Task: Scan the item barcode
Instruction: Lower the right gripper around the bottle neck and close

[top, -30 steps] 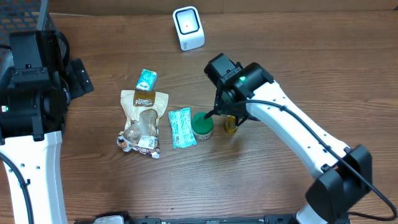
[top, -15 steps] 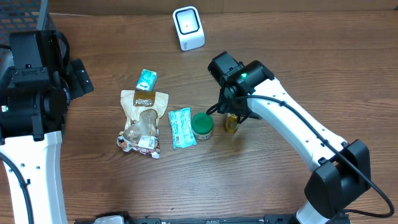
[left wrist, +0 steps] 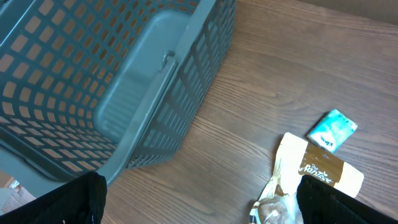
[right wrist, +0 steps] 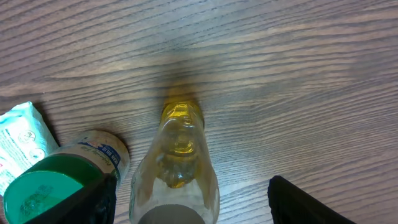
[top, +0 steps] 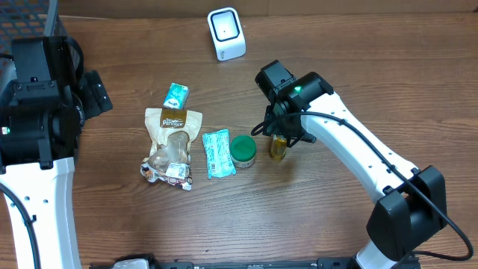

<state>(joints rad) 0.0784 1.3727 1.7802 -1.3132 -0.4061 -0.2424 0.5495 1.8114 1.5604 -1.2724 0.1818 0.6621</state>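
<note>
A small clear bottle of yellow liquid [top: 278,147] stands upright right of a green-lidded jar [top: 243,151]. My right gripper [top: 279,136] hangs over the bottle, open. In the right wrist view the bottle [right wrist: 177,155] sits between the fingers of that gripper [right wrist: 193,202], with a gap showing on its right side. The left finger stands between the bottle and the jar [right wrist: 56,180]. The white barcode scanner [top: 226,33] stands at the table's far edge. My left gripper [left wrist: 199,205] is open above bare wood, holding nothing.
A teal wipes pack [top: 218,154], a brown snack bag [top: 170,142] and a small teal packet [top: 176,95] lie left of the jar. A grey plastic basket [left wrist: 124,81] stands at the far left.
My right gripper has shifted a little to the right, staying over the bottle, and its jaws have narrowed slightly. The left arm has not moved.
</note>
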